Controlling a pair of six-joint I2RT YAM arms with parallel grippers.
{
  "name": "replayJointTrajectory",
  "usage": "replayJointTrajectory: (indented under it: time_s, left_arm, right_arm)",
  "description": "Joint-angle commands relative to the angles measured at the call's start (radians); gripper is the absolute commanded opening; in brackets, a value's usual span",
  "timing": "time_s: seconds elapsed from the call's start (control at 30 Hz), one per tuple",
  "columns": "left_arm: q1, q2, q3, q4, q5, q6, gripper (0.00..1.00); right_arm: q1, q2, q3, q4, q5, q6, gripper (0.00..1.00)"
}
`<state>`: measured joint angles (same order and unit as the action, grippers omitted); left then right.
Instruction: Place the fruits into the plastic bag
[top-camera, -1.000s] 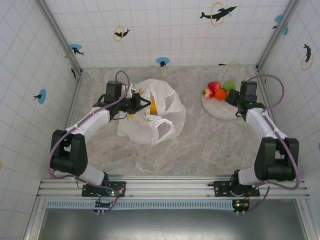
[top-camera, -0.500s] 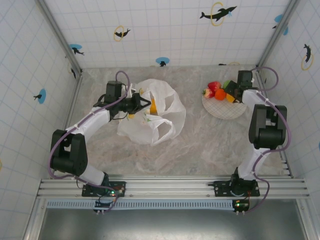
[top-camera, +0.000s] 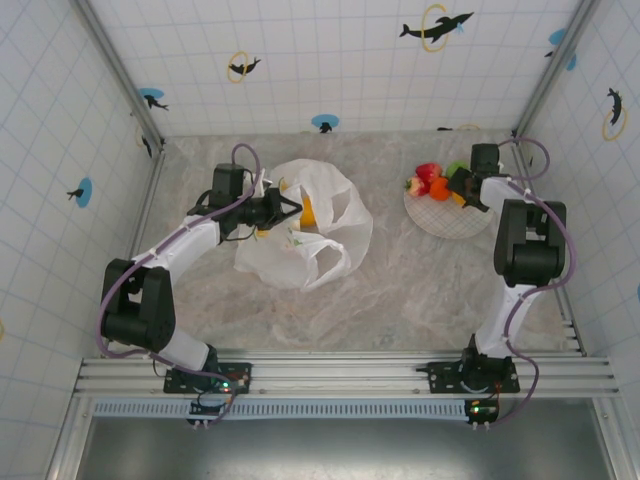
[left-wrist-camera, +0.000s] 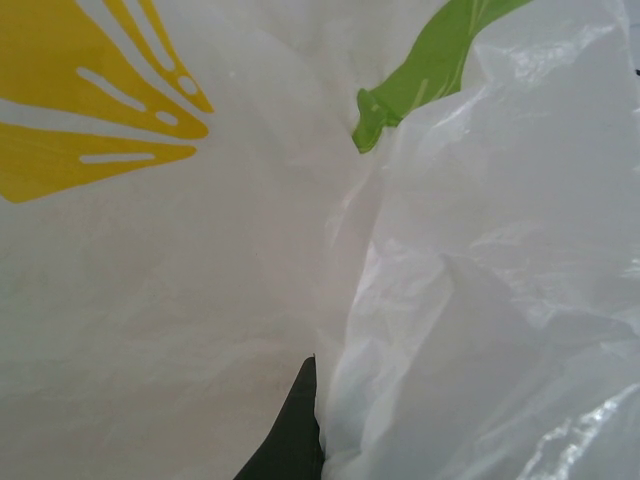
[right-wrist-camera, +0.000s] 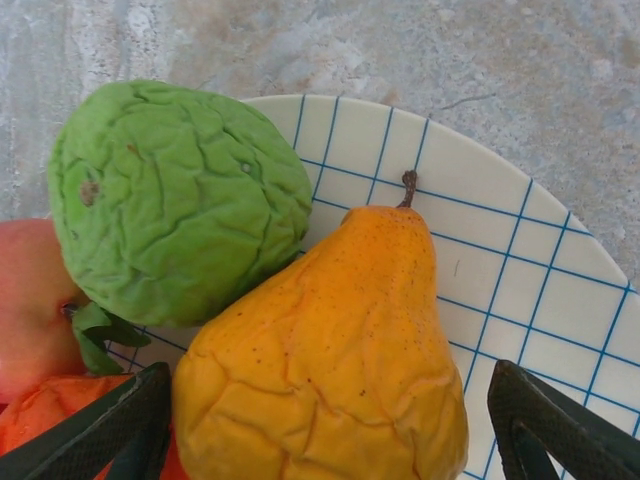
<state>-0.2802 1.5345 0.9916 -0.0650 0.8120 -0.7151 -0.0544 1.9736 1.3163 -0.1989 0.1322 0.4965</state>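
In the top view the plastic bag lay crumpled on the marble desk, left of the frame's centre, with the left end effector at its upper left edge, reaching into the folds. In the left wrist view white film printed with a yellow slice and a green leaf covered the frame, and one dark fingertip poked up at the bottom centre; that end effector was shut at the bag. At the upper right of the top view the right end effector hung over the checked plate. In the right wrist view its fingers stood wide apart on either side of a yellow-orange pear, gripping nothing. The pear leaned against a wrinkled green fruit, with a red fruit at the left edge, all on the plate.
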Motion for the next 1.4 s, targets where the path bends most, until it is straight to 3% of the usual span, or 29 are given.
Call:
replayJointTrajectory:
  time_s: [0.0,0.4,0.6,0.73,0.87,1.03,1.2,1.37]
  left_arm:
    - [0.007,0.011,-0.007,0.019,0.022,-0.011,0.0]
    - [0.007,0.01,-0.007,0.019,0.026,-0.011,0.0]
    - [0.007,0.006,-0.007,0.021,0.03,-0.013,0.0]
    - [0.007,0.001,-0.007,0.026,0.03,-0.016,0.0]
    - [0.007,0.0,-0.007,0.032,0.034,-0.024,0.0]
    - [0.006,0.001,-0.007,0.036,0.039,-0.025,0.0]
    - [0.007,0.003,-0.007,0.037,0.036,-0.029,0.0]
    - [0.007,0.003,-0.007,0.039,0.037,-0.033,0.0]
  right_arm:
    - [-0.007,0.019,0.037,-0.018,0.0,0.007,0.8]
    - [-0.036,-0.075,-0.07,0.003,-0.019,-0.015,0.64]
    - [-0.038,-0.274,-0.214,0.036,-0.037,-0.039,0.62]
    - [-0.017,-0.487,-0.376,0.106,-0.155,-0.065,0.6]
    - [0.09,-0.701,-0.522,0.156,-0.288,-0.132,0.6]
    - [0.312,-0.853,-0.621,0.154,-0.388,-0.212,0.6]
    - [0.52,-0.857,-0.633,0.156,-0.431,-0.28,0.6]
    - [0.639,-0.754,-0.599,0.184,-0.442,-0.322,0.6]
